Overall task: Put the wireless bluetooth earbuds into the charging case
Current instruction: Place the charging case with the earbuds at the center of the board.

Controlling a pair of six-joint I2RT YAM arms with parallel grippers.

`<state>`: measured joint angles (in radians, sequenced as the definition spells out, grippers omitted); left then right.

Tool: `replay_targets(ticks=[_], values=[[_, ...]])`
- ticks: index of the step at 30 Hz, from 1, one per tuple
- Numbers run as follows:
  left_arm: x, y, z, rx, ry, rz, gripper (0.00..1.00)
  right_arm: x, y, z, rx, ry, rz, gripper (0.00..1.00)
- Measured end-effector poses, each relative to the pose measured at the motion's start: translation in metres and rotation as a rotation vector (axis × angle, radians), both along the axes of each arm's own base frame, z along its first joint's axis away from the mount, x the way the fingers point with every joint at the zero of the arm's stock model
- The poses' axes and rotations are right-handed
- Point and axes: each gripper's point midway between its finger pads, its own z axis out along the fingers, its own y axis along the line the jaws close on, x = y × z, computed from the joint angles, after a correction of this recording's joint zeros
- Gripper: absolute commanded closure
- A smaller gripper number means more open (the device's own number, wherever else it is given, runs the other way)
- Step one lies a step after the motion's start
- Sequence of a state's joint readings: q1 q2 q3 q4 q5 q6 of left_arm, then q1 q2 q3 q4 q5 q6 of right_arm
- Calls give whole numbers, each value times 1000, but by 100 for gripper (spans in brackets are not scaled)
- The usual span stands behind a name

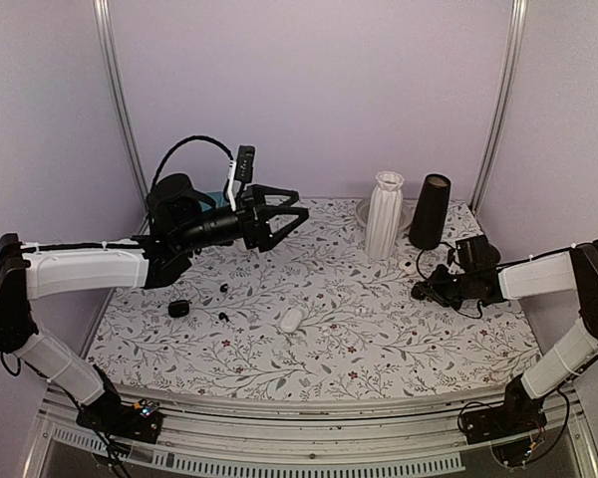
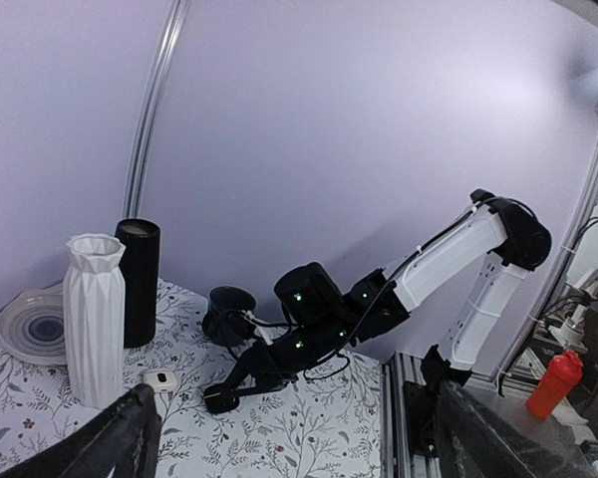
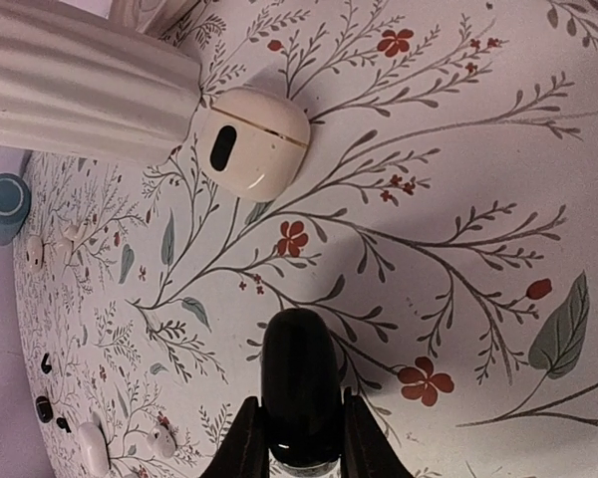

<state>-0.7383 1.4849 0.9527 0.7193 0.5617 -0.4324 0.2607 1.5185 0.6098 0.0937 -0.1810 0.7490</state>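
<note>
Earbuds: two tiny black buds lay loose on floral cloth, left side, near black case. Right gripper pinched glossy black piece low over cloth near white case beside ribbed vase. Left gripper hung high, jaws wide, empty, probably parked clear. No writing readable.
</note>
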Motion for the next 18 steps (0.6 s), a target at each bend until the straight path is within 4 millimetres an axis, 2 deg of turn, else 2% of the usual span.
replay_targets(ticks=[6,12,18], values=[[1,0,-1,4,2,3,4,0,-2,-2,0,6,-6,60],[1,0,-1,5,4,3,4,-4,-4,-6,-15,27,-6,47],[1,0,-1,5,4,2,4,-7,-8,-4,-33,31,-9,21]])
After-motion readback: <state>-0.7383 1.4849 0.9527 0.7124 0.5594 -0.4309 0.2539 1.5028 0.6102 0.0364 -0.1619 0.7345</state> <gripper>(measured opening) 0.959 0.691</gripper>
